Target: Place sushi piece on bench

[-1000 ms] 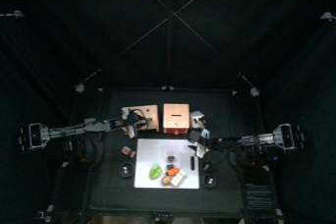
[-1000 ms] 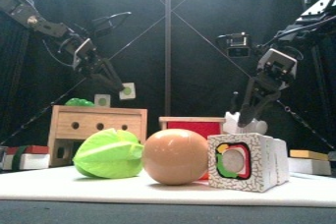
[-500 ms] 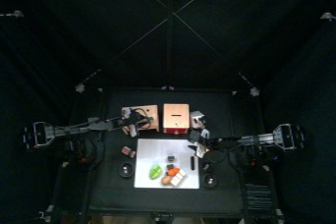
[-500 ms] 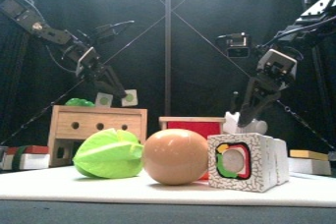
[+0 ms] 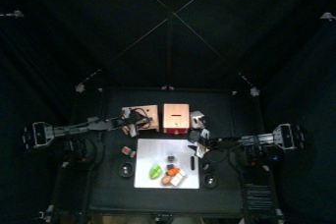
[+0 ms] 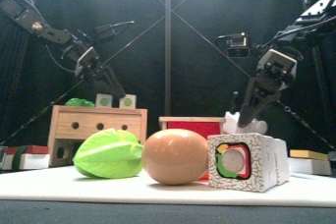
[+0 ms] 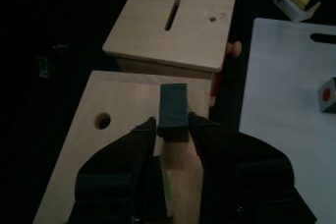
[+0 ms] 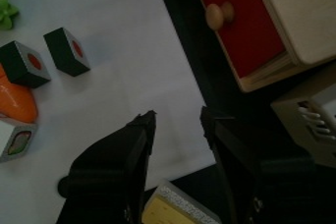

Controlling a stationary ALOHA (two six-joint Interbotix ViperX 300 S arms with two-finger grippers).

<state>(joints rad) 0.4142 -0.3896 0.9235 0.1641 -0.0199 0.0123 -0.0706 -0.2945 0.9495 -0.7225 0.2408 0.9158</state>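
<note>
Standing upright on the bench [image 7: 125,144], the sushi piece [image 7: 174,110] sits between the spread left gripper [image 7: 176,169]. Right gripper [image 8: 175,169] hangs empty, jaws apart.

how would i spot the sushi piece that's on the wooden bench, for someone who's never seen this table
Find the pale wooden bench at the table's back left, under the left gripper. On its top stands the sushi piece, small, dark-wrapped, white-faced, between that gripper's open jaws. It is the only piece up on wood; some other pieces lie on the white mat.

Counted: one pale wooden bench [image 6: 98,128], one slotted wooden box [image 7: 171,27], one orange ball [image 6: 176,156], one green leafy lump [image 6: 108,155], two red-centred dark sushi cubes [image 8: 24,63].
</note>
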